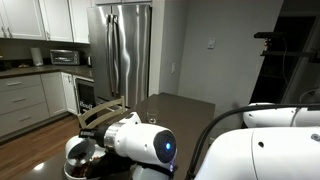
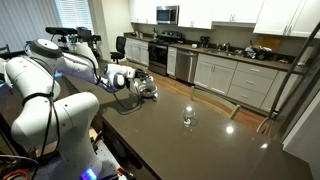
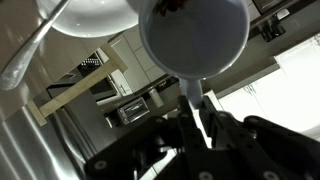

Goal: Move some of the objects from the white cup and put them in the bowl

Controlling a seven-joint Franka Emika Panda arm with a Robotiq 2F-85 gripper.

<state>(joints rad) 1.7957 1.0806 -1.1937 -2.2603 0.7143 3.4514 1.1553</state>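
Observation:
In the wrist view my gripper [image 3: 196, 108] is shut on the handle of the white cup [image 3: 195, 40], which fills the top centre of the picture and looks tilted. A few small reddish-brown objects [image 3: 170, 6] show at the cup's top edge. The wide white bowl [image 3: 95, 15] lies just beside the cup, at the upper left. In both exterior views the gripper [image 1: 100, 142] [image 2: 137, 83] is low over the dark table at the bowl [image 1: 76, 150] [image 2: 149, 91]. The cup is hard to make out there.
A tiny clear glass [image 2: 187, 120] [image 1: 152, 118] stands alone further along the dark table [image 2: 200, 140]. Wooden chairs [image 1: 100, 112] stand at the table's edge. A steel fridge [image 1: 125, 50] and kitchen counters [image 2: 230, 70] are behind.

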